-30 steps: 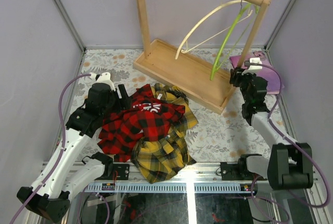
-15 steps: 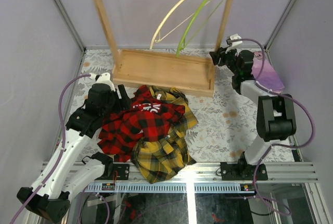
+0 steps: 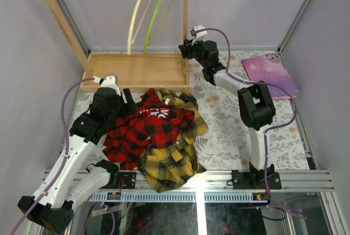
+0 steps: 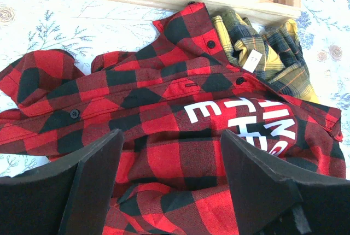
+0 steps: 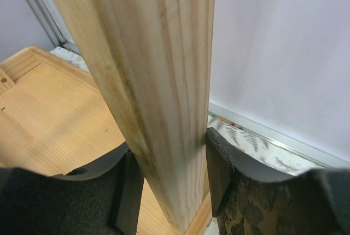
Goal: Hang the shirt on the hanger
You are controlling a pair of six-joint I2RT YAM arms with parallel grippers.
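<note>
The red-and-black plaid shirt (image 3: pixel 147 128) lies crumpled on the table with its white lettering up, and it fills the left wrist view (image 4: pixel 164 98). My left gripper (image 3: pixel 127 100) (image 4: pixel 170 136) hovers well above it, open, with nothing between the fingers. The cream hanger (image 3: pixel 134 22) hangs from the top rail of a wooden rack at the back left. My right gripper (image 3: pixel 186 49) (image 5: pixel 167 153) is shut on the rack's right upright post (image 3: pixel 186 22) (image 5: pixel 147 82), with both pads pressed against the wood.
A lime-green hanger (image 3: pixel 156 13) hangs beside the cream one. The rack's wooden base tray (image 3: pixel 136 71) sits behind the shirts. A yellow-and-dark plaid shirt (image 3: pixel 169 161) (image 4: pixel 273 54) lies under and beside the red one. A purple folder (image 3: pixel 270 74) lies at the back right.
The right gripper has carried the rack by its post from the back right across to the back left, the hangers swinging with it. The left arm and both shirts have not moved.
</note>
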